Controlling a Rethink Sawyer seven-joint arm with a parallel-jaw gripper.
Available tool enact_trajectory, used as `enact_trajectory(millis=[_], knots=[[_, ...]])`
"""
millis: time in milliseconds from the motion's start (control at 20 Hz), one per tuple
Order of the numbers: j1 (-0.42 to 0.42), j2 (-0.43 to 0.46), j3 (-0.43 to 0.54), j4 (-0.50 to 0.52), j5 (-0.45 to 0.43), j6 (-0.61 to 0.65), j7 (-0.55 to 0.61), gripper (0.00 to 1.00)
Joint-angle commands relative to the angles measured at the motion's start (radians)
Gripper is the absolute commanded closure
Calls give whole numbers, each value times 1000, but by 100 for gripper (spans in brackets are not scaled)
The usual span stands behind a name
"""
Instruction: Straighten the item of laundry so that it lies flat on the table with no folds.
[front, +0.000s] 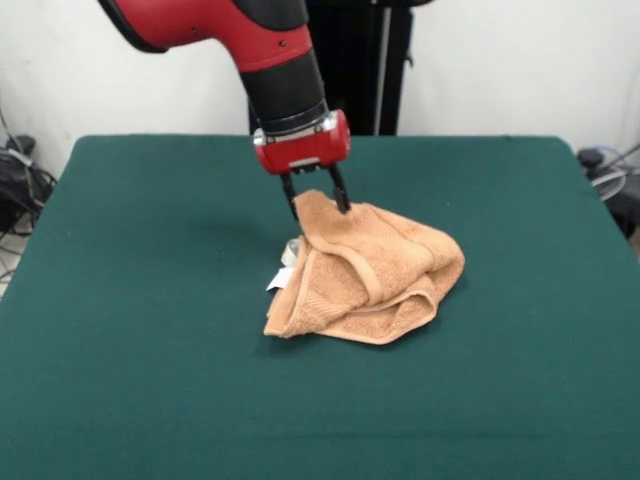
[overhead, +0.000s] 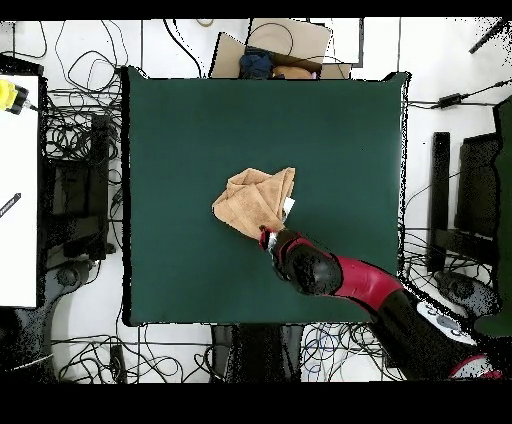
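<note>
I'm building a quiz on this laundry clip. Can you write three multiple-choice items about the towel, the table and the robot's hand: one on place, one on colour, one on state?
1. Where on the table does the towel lie?
A. Near the middle
B. Hanging off an edge
C. In a corner

2. What colour is the table?
A. White
B. Dark green
C. Red

3. What state is the towel in?
A. Spread flat
B. Rolled into a tube
C. Bunched, with folds

Answers:
1 A: the overhead view shows green surface on every side of it.
2 B: the surface is dark green in both views.
3 C: it sits in a crumpled heap, one peak between the hand's open fingers.
</note>
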Motion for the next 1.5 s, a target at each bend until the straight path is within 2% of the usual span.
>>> enact_trajectory(millis=[50,300,900,1500], knots=[[11,24,74,-47,-4,95,50,0],[2,-57,80,23,18,112,79,0],[-35,-119,122,66,47,177,83,0],[-43,-51,97,46,-2,98,89,0]])
